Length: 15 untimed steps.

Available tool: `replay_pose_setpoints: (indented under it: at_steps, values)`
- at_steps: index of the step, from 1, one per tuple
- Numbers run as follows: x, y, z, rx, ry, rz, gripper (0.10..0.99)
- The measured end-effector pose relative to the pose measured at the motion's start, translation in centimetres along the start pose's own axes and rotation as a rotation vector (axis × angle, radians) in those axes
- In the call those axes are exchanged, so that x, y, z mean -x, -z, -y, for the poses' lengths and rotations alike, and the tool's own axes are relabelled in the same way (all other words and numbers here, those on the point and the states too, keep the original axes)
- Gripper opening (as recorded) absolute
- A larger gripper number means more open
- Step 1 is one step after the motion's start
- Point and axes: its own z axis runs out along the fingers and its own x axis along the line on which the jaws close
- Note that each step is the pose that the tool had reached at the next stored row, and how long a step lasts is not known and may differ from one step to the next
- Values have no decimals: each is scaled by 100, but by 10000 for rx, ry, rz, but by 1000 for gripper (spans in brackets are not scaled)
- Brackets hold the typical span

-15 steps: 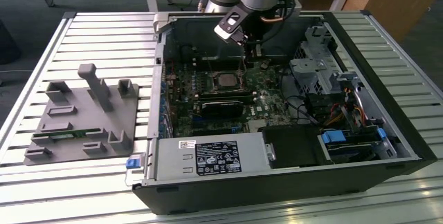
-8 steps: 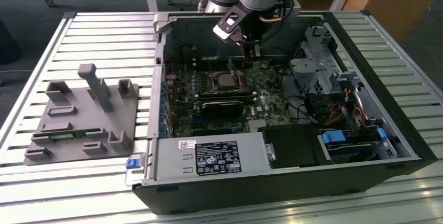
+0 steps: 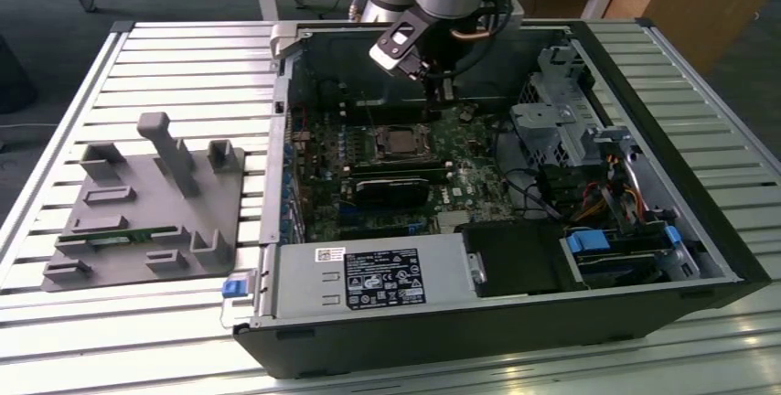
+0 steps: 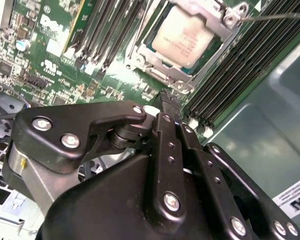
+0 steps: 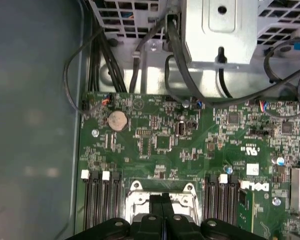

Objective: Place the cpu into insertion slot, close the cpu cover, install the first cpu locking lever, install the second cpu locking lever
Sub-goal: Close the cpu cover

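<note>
The cpu [image 4: 182, 35], a dull grey-brown square chip, lies in the insertion slot [image 3: 376, 130] on the green board. The silver cpu cover [image 4: 229, 27] lies as a frame around the chip. A thin metal locking lever [image 4: 275, 16] sticks out sideways from one corner of the cover. My gripper [image 4: 170, 97] hangs just above the board beside the socket, its black fingers [image 4: 162, 135] shut together with nothing between them. In the first wrist view the gripper [image 5: 162, 199] hides the middle of the socket frame [image 5: 135, 197]. In the exterior view the gripper [image 3: 442, 93] is behind the cpu [image 3: 398, 143].
Long black memory slots [image 4: 225, 75] flank the socket on both sides. A black card [image 3: 390, 189] lies in front of it, a metal drive cage [image 3: 555, 121] and cables [image 5: 175, 60] to the exterior view's right. A grey fixture [image 3: 146, 198] stands on the slatted table outside the case.
</note>
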Motion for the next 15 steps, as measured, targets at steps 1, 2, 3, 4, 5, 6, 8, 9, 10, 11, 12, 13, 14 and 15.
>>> replay_pose_setpoints:
  at_steps: [1,2,3,4,5,6,8,9,10,11,12,13,14,15]
  values:
    - [-1,-3,24,1,0,-2,106]
    - [0,-8,48,0,2,0,106]
    - [1,-15,63,-1,2,1,106]
    - [3,-27,76,-1,2,1,106]
    - [5,-41,84,-1,2,0,106]
    - [8,-58,92,-3,2,0,106]
    - [13,-93,106,-17,2,1,106]
    - [13,-109,117,-21,3,0,106]
    - [13,-119,125,-22,3,-1,106]
    - [13,-125,129,-22,3,-1,106]
    - [14,-126,129,-23,3,2,106]
    - [14,-127,129,-24,4,3,106]
    - [13,-127,130,-23,4,2,106]
    - [13,-129,136,-22,2,0,106]
